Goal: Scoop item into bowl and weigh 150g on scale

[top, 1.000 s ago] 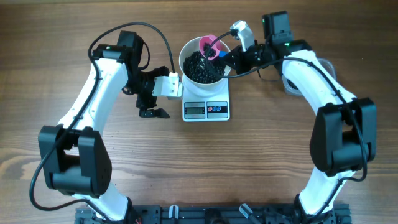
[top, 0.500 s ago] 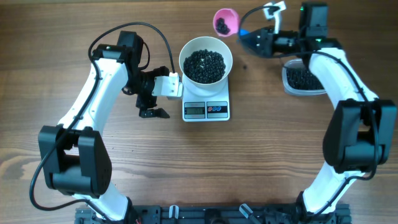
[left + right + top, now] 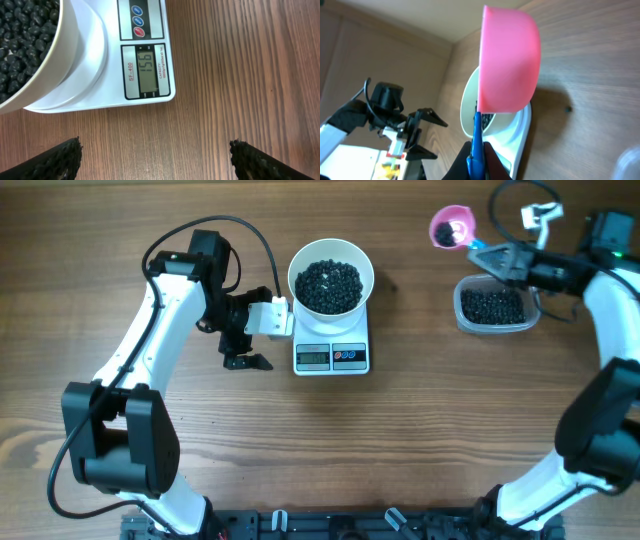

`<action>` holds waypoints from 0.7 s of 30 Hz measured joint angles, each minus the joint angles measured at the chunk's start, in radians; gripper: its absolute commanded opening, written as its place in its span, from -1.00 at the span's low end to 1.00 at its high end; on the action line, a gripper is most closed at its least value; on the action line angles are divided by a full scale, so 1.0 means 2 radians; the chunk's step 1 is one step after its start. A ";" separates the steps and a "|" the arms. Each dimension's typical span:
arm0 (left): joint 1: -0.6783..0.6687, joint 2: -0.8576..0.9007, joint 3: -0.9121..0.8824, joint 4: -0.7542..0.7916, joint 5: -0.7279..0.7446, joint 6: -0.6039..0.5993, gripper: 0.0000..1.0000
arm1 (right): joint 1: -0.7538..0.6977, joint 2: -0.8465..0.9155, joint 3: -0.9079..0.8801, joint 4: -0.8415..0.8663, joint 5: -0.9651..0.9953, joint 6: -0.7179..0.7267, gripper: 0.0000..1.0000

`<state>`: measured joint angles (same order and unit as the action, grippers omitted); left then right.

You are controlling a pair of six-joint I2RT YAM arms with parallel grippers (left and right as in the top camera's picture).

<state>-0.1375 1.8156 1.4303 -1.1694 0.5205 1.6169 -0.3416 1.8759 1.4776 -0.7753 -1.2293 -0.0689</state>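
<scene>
Beans (image 3: pixel 331 285) are sitting heaped in the bowl (image 3: pixel 297 268) on the scale (image 3: pixel 332 358) mid-table. Its display (image 3: pixel 148 70) is showing 156, so trimming looks left. The right gripper (image 3: pixel 487 252) is pinching the pink scoop (image 3: pixel 450 226) beside the tub (image 3: pixel 462 308), and the left gripper (image 3: pixel 243 348) is gaping wide, empty.

left hand (image 3: pixel 247 350) spread, right hand (image 3: pixel 492 256) clamped

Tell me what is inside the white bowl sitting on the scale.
The bowl holds a heap of small black beans with a band of white inner wall showing around them. The bowl's floor is covered by the beans, so the depth of the heap cannot be seen.
</scene>
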 measured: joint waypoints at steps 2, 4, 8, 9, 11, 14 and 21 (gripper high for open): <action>0.000 0.000 0.000 0.000 0.000 0.000 1.00 | -0.020 -0.014 0.000 -0.028 0.006 -0.010 -0.91; 0.000 0.000 0.000 0.000 0.000 0.000 1.00 | -0.043 -0.030 0.000 -0.061 0.023 -0.022 -0.91; 0.000 0.000 0.000 0.001 0.000 0.000 1.00 | -0.085 -0.057 0.001 -0.127 0.101 -0.043 -0.91; 0.000 0.000 0.000 0.000 0.000 0.000 1.00 | -0.089 -0.060 0.001 -0.140 0.117 -0.046 -0.91; 0.000 0.000 0.000 0.000 0.000 0.000 1.00 | -0.096 -0.064 0.001 -0.157 0.152 -0.051 -0.91; 0.000 0.000 0.000 0.000 0.000 0.000 1.00 | -0.098 -0.065 0.001 -0.169 0.197 -0.057 -0.91; 0.000 0.000 0.000 0.000 0.000 0.000 1.00 | -0.098 -0.065 0.001 -0.175 0.287 -0.058 -0.91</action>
<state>-0.1375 1.8156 1.4303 -1.1690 0.5209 1.6169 -0.5377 1.7458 1.4792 -1.1263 -0.6559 -0.1841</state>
